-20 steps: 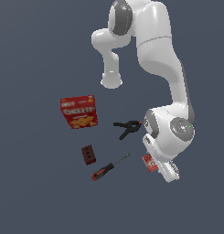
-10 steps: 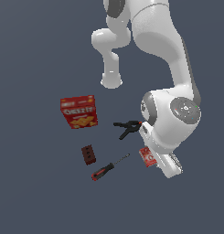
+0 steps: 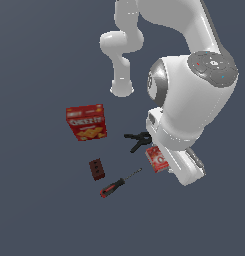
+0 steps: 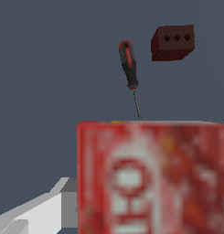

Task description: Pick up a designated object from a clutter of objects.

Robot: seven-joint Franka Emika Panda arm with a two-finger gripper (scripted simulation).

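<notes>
From where I stand, going left to right across the table (image 3: 34,210) in the exterior view: the Cheez-It cracker box (image 3: 85,122) lies furthest toward the exterior view's left edge, then the dark red block with holes (image 3: 97,169), then the red-and-black screwdriver (image 3: 116,184), then the black clamp (image 3: 138,140), and last the small red box (image 3: 157,159), tucked right against the arm's wrist near the middle of the table, a little toward the exterior view's right edge.

I judge that small box to be light, stiff cardboard with smooth printed faces, a bit slippery, and liable to dent if squeezed hard. Its two narrow side faces look like the sensible place to pinch it.

It is a flat red carton with a white label and blurred red lettering. In the wrist view it fills the foreground (image 4: 150,178), very close to the camera, with the screwdriver (image 4: 129,66) and the block (image 4: 173,42) beyond.

The hand (image 3: 166,167) is partly hidden behind the wrist and the box, but I can tell that it is clenched on the box.
</notes>
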